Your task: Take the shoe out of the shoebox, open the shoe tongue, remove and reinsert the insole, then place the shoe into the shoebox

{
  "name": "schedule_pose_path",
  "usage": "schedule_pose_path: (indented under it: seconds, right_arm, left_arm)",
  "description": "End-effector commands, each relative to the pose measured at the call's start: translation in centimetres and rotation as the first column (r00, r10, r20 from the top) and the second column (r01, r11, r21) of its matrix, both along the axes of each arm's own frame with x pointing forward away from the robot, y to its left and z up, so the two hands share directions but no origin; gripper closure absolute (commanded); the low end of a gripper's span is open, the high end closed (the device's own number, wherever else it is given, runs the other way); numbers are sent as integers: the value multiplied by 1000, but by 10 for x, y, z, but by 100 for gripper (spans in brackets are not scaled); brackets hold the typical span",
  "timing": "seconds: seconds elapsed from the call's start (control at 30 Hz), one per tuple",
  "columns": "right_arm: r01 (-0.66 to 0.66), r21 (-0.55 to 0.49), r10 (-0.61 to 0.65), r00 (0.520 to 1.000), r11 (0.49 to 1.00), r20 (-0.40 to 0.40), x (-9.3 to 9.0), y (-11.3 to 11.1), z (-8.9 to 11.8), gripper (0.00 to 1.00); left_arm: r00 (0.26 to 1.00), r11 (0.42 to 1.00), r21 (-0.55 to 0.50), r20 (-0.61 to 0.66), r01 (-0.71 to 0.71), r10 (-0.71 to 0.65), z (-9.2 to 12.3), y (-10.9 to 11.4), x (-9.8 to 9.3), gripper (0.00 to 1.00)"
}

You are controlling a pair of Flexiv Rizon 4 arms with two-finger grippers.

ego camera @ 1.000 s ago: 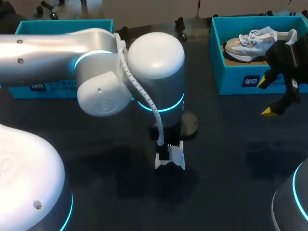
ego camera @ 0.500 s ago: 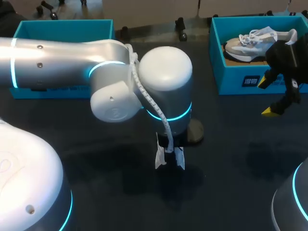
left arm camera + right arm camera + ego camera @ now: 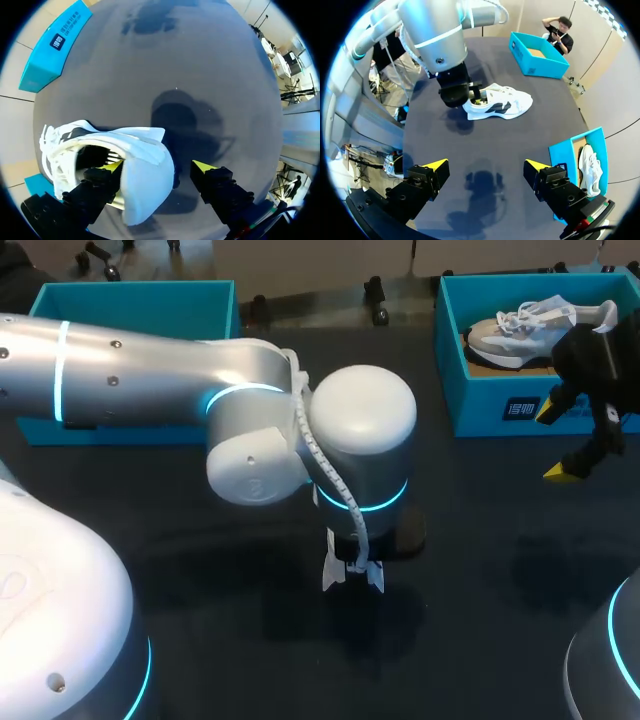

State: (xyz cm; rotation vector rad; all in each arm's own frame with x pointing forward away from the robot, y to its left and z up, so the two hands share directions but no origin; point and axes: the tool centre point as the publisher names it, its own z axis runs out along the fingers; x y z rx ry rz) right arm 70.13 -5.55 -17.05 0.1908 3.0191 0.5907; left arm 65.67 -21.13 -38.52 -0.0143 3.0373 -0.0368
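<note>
White shoe (image 3: 352,572) out of its box, standing on its sole on the dark desk (image 3: 500,580), a little toward 6 o'clock from the desk's centre in the head view. It is largely covered there by the wrist of the left arm (image 3: 150,370), which enters from 9 o'clock and reaches past the middle. In the left wrist view the left gripper (image 3: 158,166) is released. One yellow-tipped finger stands inside the shoe's opening, against the inner face of the heel wall. The other stands outside the heel and apart from it, with a strip of desk showing between finger and shoe, so the heel wall lies between the fingers but is not clamped. The right wrist view shows the same shoe ahead of the right gripper (image 3: 486,164), well apart from it, its dark side panels visible and the left gripper at its heel end. The right gripper is likewise released, its fingers spread wide over bare desk; in the head view it hangs at 3 o'clock. The first shoebox (image 3: 130,298) stands at 10 o'clock. The second shoebox (image 3: 480,405) stands at 2 o'clock, just behind the right gripper, and holds a second shoe (image 3: 520,325).
</note>
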Motion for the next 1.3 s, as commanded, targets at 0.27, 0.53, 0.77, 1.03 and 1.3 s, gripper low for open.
schedule_pose_path:
  seconds: [0.27, 0.53, 0.77, 1.03, 1.3]
  right_arm:
    - [0, -3, 0, 1000, 1000, -3, 2, 1, 0, 0]
    - [0, -3, 0, 1000, 1000, -3, 2, 1, 0, 0]
    - [0, -3, 0, 1000, 1000, -3, 2, 1, 0, 0]
    - [0, -3, 0, 1000, 1000, -3, 2, 1, 0, 0]
    - [0, -3, 0, 1000, 1000, -3, 2, 1, 0, 0]
  left_arm:
    - [999, 999, 39, -27, -26, 27, -20, -4, -2, 65]
    - [998, 999, 47, -61, -24, 27, -19, 5, -7, 100]
    - [990, 994, 98, -126, -51, 63, -5, 14, -11, 100]
    - [979, 988, 132, -179, -78, 101, 28, 15, -6, 100]
    - [982, 993, 81, -160, -87, 99, 72, 14, 0, 100]
